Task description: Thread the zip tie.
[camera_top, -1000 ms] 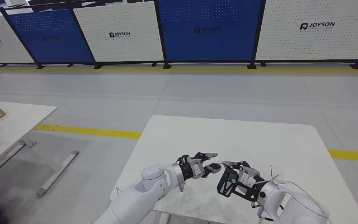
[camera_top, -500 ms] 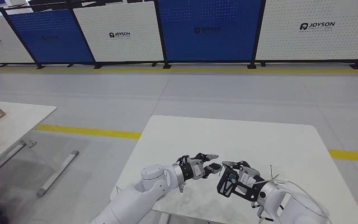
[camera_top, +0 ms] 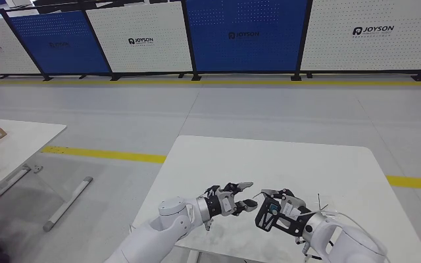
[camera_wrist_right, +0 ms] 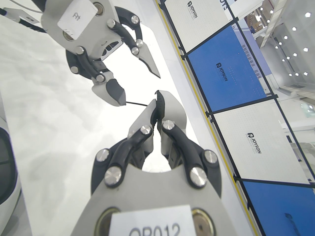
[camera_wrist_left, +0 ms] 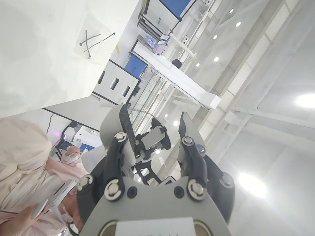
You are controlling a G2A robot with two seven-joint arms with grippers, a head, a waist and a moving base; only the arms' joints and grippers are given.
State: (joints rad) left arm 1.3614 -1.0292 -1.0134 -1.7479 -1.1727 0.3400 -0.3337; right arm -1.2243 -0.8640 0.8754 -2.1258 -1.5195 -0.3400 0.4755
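Note:
My right gripper [camera_wrist_right: 157,97] is shut on a thin black zip tie [camera_wrist_right: 136,104], whose free end sticks out toward the left gripper [camera_wrist_right: 139,87]. That gripper is open, and the tie's tip meets its dark-padded finger [camera_wrist_right: 115,93]. From above, the left gripper [camera_top: 248,195] and right gripper [camera_top: 263,200] face each other closely above the white table's [camera_top: 276,158] near side. In the left wrist view my left gripper [camera_wrist_left: 153,114] stands wide open, with the right gripper [camera_wrist_left: 152,140] seen beyond it.
A clear bag with several spare black zip ties [camera_wrist_left: 93,42] lies flat on the table, to the right of the right arm [camera_top: 320,204]. Another white table [camera_top: 26,141] stands off to the left. Blue and white panels [camera_top: 243,36] line the far floor.
The left arm has drawn back slightly toward the near left, and its fingers stand a little wider apart. The right arm has kept still with the zip tie.

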